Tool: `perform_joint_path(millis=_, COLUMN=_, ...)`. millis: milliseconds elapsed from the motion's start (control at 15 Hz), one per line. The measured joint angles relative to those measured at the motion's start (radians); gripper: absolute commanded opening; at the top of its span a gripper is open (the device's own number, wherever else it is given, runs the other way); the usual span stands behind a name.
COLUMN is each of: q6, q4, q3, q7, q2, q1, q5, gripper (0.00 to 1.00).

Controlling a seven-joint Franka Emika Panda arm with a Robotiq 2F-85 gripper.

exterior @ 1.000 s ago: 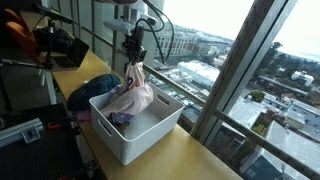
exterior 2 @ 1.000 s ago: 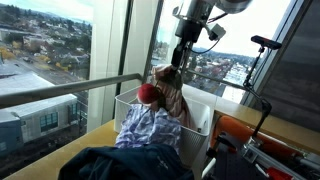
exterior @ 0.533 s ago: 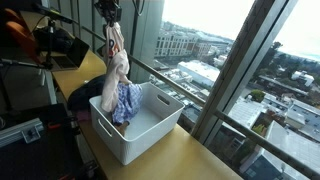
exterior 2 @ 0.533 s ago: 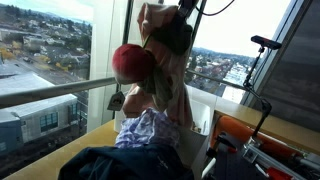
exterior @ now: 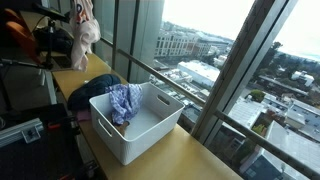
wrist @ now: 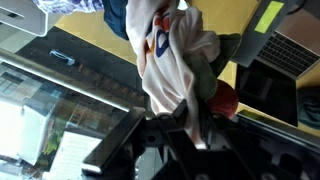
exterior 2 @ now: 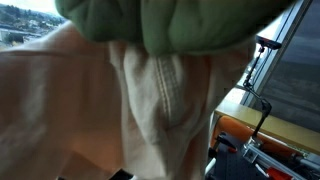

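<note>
Hanging high, well apart from the white bin [exterior: 150,138], pincer [wrist: 186,108] clamped around a pale garment bundle [exterior: 87,35].

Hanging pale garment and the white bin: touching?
Apart. In an exterior view the pale garment hangs high and off to the side of the white bin, with a plain gap between them.

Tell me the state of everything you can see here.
Gripper, shut on the pale garment.
Pale garment, hanging bunched from the gripper, in the air.
White bin, open-topped, holding a blue checked cloth.
Blue checked cloth, crumpled inside the bin.
Dark jacket, heaped beside the bin.
</note>
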Motion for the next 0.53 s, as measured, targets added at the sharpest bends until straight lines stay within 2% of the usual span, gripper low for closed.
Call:
perform_joint_path(millis=200, q6=-0.044, q4=0.087, q3=0.053, q7=0.095, q2=0.081, q1=0.061, q5=-0.074, gripper=0.03)
perform_joint_path(millis=400, q6=-0.049, q4=0.114, q3=0.044, q7=0.115, q2=0.165, q1=0.079, q5=-0.086, gripper=0.03)
perform_joint_path(millis=533, q6=-0.047, q4=0.112, q3=0.008, q7=0.114, q2=0.207, q1=0.073, q5=-0.083, gripper=0.03)
